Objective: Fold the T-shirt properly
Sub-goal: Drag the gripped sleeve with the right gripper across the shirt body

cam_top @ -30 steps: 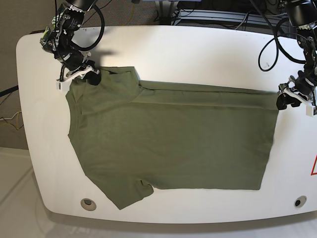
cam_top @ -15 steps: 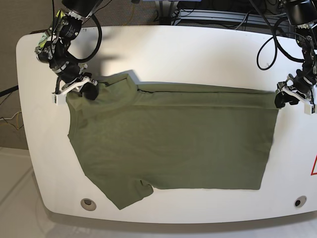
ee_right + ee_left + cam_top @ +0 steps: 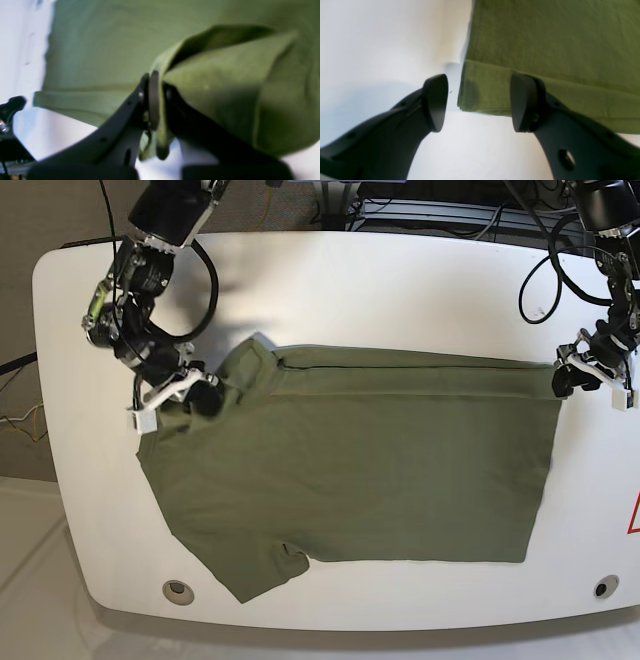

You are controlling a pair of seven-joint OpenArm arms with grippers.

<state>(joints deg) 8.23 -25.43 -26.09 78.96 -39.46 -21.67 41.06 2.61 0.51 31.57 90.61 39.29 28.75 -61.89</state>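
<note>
The olive-green T-shirt [image 3: 360, 470] lies spread on the white table [image 3: 400, 290], neck end toward the base view's left. At that end my right gripper [image 3: 190, 395] is shut on the shirt's upper shoulder fabric, which is lifted and bunched. The right wrist view shows the cloth [image 3: 225, 95] pinched in that gripper [image 3: 156, 100] and draping away from it. On the base view's right, my left gripper [image 3: 577, 380] stands open at the hem's far corner. In the left wrist view this gripper [image 3: 480, 105] straddles the folded hem corner [image 3: 482, 92] without clamping it.
Two round holes [image 3: 179, 590] [image 3: 600, 587] sit near the table's front edge. A red warning sticker [image 3: 634, 515] marks the right edge. Black cables [image 3: 545, 280] loop behind the right-hand arm, and more gear sits beyond the table's back edge.
My right gripper has moved toward the front and inward with the shoulder fabric. My left gripper has stayed open at the hem corner, barely shifting.
</note>
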